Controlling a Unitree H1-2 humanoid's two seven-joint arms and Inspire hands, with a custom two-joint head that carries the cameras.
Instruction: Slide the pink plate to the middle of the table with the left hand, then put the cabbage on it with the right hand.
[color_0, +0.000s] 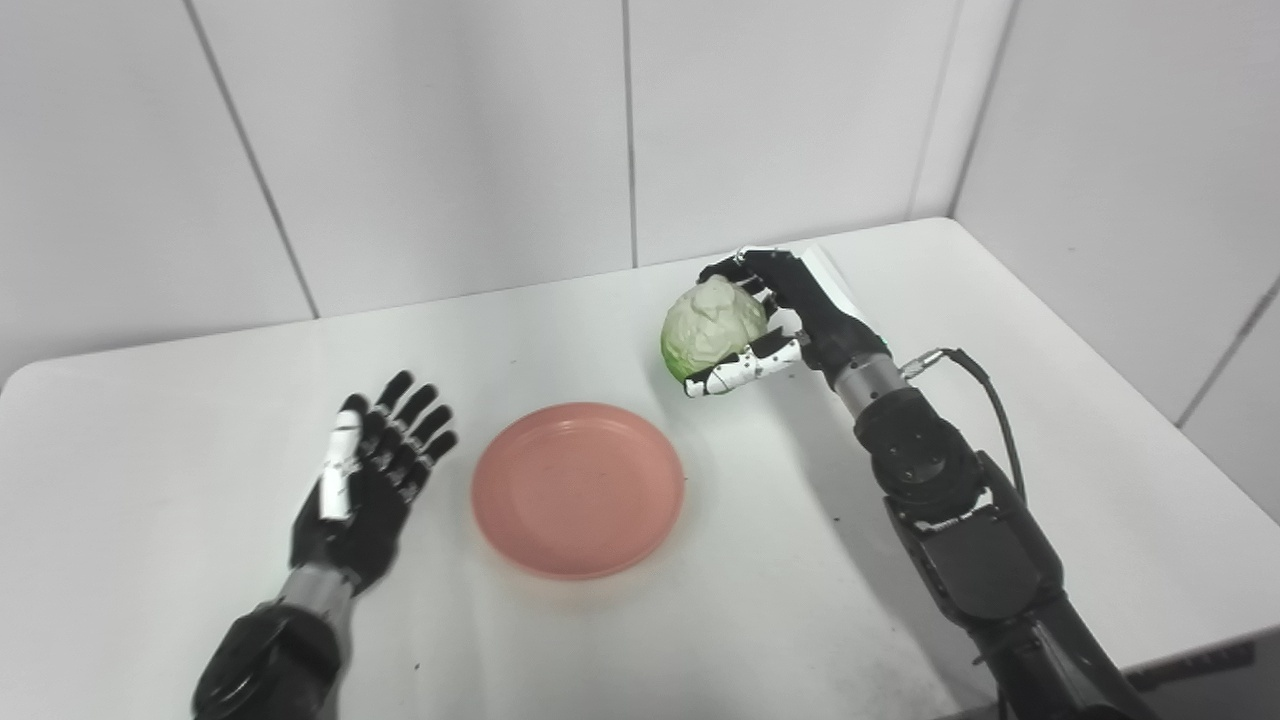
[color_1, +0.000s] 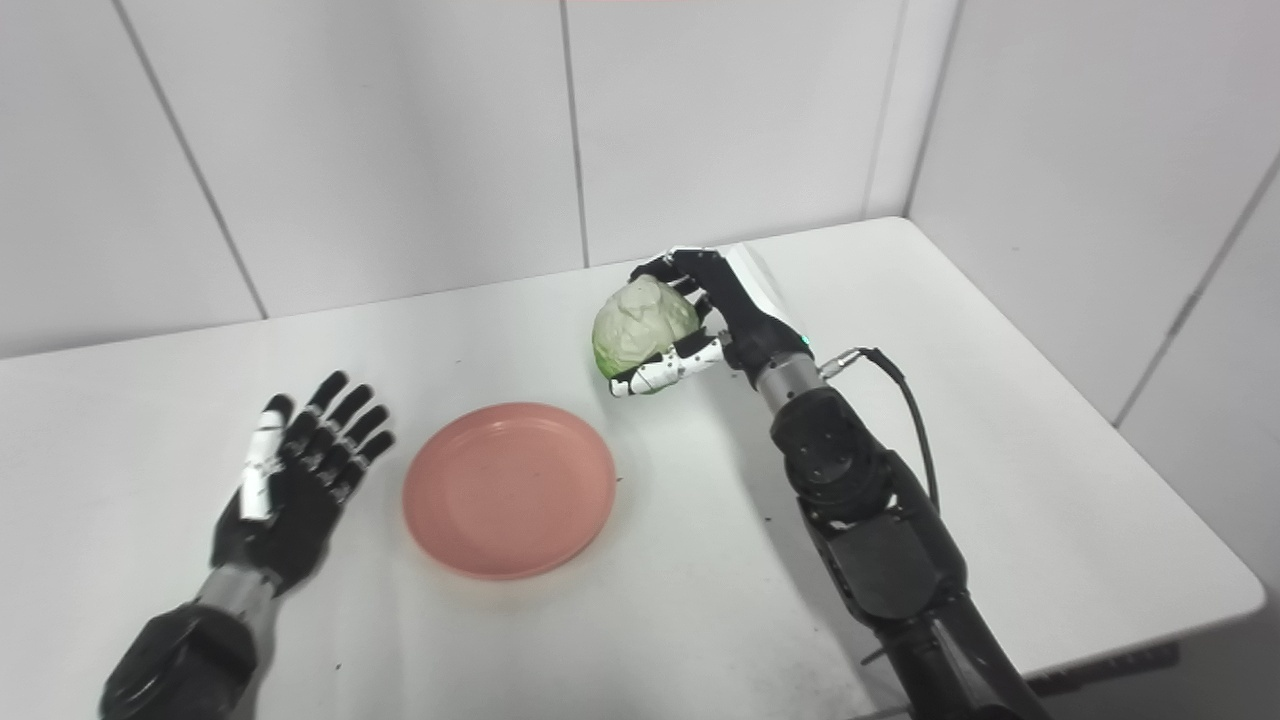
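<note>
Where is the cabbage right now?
The cabbage is gripped in the right hand, toward the back of the table on its right side. It is beyond and to the right of the pink plate, not over it.

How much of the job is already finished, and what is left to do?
The pink plate lies near the table's middle, with the open left hand beside it, so sliding looks done. The right hand holds the cabbage beyond the plate. Placing it on the plate is left.
</note>
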